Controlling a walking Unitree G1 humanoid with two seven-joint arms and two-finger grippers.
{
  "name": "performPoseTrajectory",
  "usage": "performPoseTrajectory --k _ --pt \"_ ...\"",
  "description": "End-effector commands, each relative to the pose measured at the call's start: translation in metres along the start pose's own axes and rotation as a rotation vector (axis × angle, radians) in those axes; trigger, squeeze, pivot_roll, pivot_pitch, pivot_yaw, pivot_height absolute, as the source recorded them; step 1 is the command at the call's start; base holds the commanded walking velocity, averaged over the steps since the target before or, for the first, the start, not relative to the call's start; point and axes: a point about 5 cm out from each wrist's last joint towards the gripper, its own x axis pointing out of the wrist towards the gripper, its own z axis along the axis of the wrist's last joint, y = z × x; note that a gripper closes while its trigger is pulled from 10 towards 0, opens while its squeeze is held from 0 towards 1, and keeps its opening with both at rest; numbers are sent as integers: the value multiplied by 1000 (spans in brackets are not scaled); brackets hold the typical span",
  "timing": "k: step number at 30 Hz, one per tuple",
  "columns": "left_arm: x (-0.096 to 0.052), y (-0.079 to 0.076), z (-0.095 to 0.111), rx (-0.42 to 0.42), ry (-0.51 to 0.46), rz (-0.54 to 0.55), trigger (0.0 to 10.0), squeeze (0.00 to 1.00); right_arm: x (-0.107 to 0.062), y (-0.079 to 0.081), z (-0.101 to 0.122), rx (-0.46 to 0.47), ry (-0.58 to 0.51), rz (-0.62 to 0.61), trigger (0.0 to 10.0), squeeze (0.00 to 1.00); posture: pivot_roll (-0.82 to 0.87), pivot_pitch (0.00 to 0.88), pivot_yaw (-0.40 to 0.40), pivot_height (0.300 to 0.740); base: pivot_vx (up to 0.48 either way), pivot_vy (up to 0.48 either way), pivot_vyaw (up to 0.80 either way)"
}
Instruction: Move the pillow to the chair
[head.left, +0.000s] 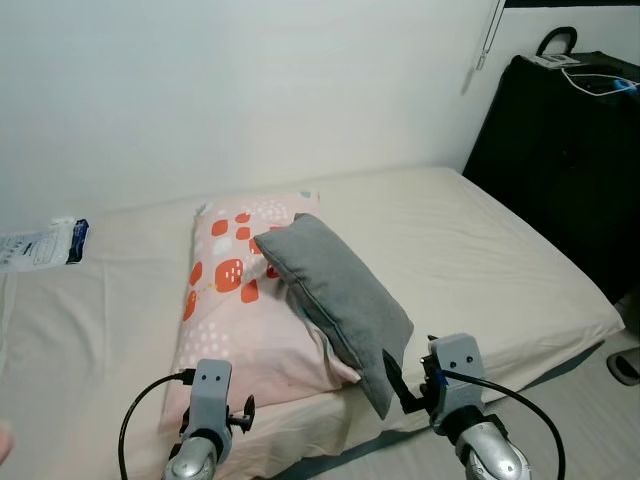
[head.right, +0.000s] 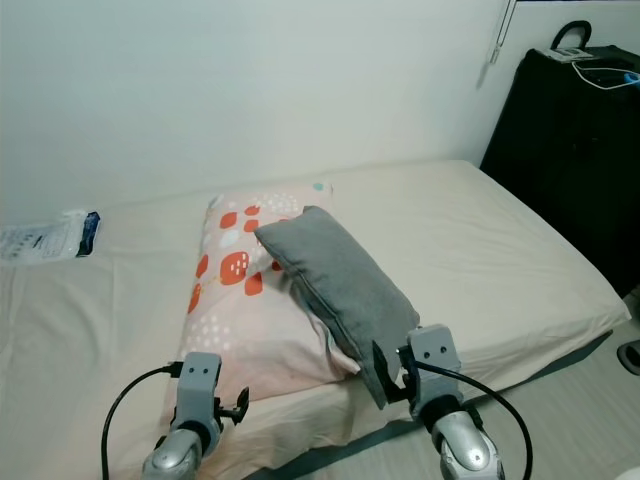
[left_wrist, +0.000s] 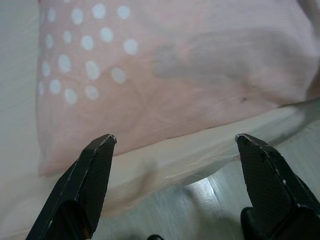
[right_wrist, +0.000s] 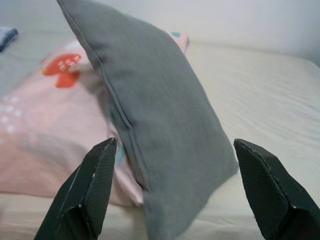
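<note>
Your right hand (head.right: 392, 372) sits wide open at the near edge of the bed (head.left: 500, 250), its two fingers (right_wrist: 87, 192) spread to either side of the lower corner of the grey pillow (head.left: 335, 300), holding nothing; whether a fingertip already brushes the fabric, you cannot tell. Your left hand (left_wrist: 175, 150) is just as wide open and empty, pointed at the near edge of the pink patterned pillow (head.left: 235, 300) below it. The grey pillow leans across the pink one, its lower corner hanging over the mattress edge. If you close on that corner alone, the soft fabric could slip free or the pillow could swing and sag as you lift. Reach too deep and you could pinch the pink pillow along with it and drag both. No chair shows here, so you will likely need to turn while carrying.
</note>
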Motion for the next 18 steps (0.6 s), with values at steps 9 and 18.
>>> performPoseTrajectory --k 9,18 --pt "0 6 2 20 5 3 10000 0 33 17 67 104 -88 56 10000 0 51 0 -42 740 0 0 0" --pt "3 11 7 27 5 6 10000 0 112 6 97 12 -10 -23 10000 0 48 0 -23 740 0 0 0"
